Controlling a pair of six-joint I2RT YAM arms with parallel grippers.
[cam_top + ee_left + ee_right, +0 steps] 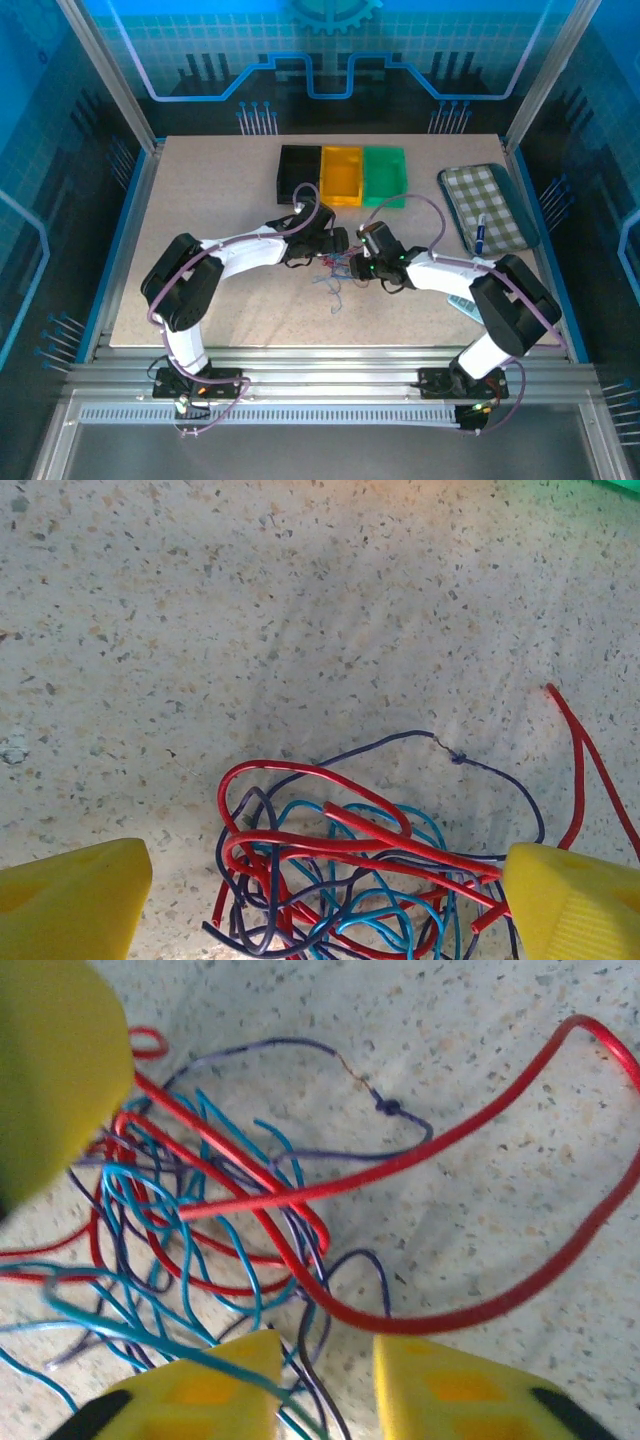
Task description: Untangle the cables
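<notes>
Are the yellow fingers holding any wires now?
Left gripper: nothing, wide open. Right gripper: a dark wire runs through its narrow gap; pinched or not, can't tell.

Robot laboratory work cell. Enclosed on the left, right and far sides by aluminium frame posts [104,70] and blue circuit-pattern wall panels [420,60]; floored with a speckled tabletop [220,180]; fitted at the near edge with slotted metal rails [320,385] carrying the left arm [235,252] and right arm [455,268].

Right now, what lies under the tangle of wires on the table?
Speckled table shows through the loops of the tangle. Within it, the red wire crosses over teal wires and a purple wire. What sits lowest where strands bunch together is covered.
</notes>
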